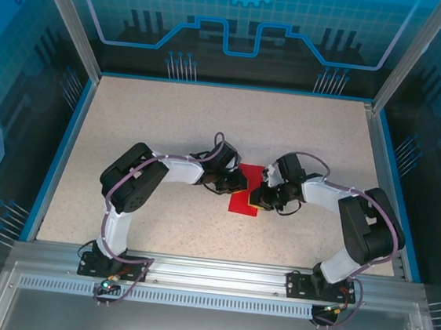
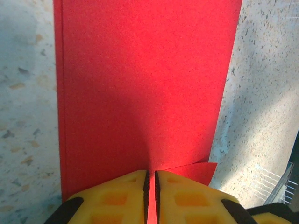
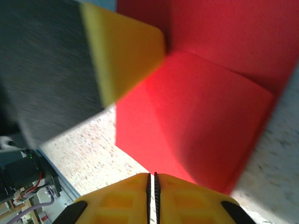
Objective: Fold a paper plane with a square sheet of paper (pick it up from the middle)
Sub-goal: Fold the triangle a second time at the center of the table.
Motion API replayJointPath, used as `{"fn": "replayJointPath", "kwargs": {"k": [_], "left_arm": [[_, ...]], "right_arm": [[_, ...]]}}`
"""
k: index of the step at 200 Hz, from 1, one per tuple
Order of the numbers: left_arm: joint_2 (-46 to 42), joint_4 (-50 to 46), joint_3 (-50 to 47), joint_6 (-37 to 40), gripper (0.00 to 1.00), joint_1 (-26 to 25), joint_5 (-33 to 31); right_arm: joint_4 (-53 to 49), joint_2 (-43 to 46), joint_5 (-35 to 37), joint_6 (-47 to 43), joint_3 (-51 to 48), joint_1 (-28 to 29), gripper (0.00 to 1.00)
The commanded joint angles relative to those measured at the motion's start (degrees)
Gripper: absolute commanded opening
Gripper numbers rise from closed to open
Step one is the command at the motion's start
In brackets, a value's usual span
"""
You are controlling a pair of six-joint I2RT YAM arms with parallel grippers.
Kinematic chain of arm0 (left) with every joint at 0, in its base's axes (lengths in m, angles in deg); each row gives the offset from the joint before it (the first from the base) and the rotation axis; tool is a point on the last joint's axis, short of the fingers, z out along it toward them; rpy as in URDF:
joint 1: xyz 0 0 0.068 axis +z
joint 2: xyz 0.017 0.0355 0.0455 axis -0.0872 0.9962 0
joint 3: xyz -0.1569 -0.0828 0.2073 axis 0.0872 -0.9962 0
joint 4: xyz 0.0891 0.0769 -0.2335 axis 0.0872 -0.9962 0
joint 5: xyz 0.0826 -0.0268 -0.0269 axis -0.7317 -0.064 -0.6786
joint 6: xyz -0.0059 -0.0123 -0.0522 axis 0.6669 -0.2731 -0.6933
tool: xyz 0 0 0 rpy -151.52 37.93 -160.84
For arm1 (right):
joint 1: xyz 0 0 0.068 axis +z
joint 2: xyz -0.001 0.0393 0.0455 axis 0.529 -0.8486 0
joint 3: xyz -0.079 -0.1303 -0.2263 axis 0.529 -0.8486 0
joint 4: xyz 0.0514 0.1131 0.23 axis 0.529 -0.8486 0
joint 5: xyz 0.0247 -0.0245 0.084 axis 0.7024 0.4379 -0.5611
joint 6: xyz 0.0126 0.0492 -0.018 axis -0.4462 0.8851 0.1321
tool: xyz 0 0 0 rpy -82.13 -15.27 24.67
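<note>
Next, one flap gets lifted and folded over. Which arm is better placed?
Left, probably. The left pincer is shut on top of the red sheet, red showing between its fingers. The right pincer is shut near the sheet's edge, gripping nothing visible.

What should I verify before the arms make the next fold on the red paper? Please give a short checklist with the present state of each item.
1. The left claw grips the square sheet of paper: no. The red sheet lies beneath its shut fingers.
2. The right claw grips the sheet: no. Its fingers are shut at the sheet's corner, and no red is seen between them.
3. The sheet lies on the table, far from the borders: ok.
4. A fold is already started: ok. A flap lies over the sheet.
5. The claws are clear of each other: cannot tell. They meet close over the sheet.
</note>
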Motion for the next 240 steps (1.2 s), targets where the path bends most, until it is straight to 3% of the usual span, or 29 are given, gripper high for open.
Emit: {"fn": "replayJointPath", "kwargs": {"k": [1,63,158,240], "left_arm": [[0.9,-2.7,-0.4,0.4,0.16,0.0,-1.5],[1.3,-3.1,-0.7,0.7,0.15,0.0,-2.1],[1.8,-3.6,-0.9,0.5,0.14,0.1,-2.8],[0.6,-3.5,-0.3,0.6,0.15,0.0,-1.9]], "right_arm": [[0.2,-2.2,-0.4,1.8,2.6,2.0,0.13],[-1.2,-6.0,2.9,0.5,0.1,1.5,0.13],[-1.9,0.9,-0.2,-2.1,-9.6,-2.8,0.16],[-4.7,6.2,0.1,-3.4,-8.4,-6.2,0.19]]}}
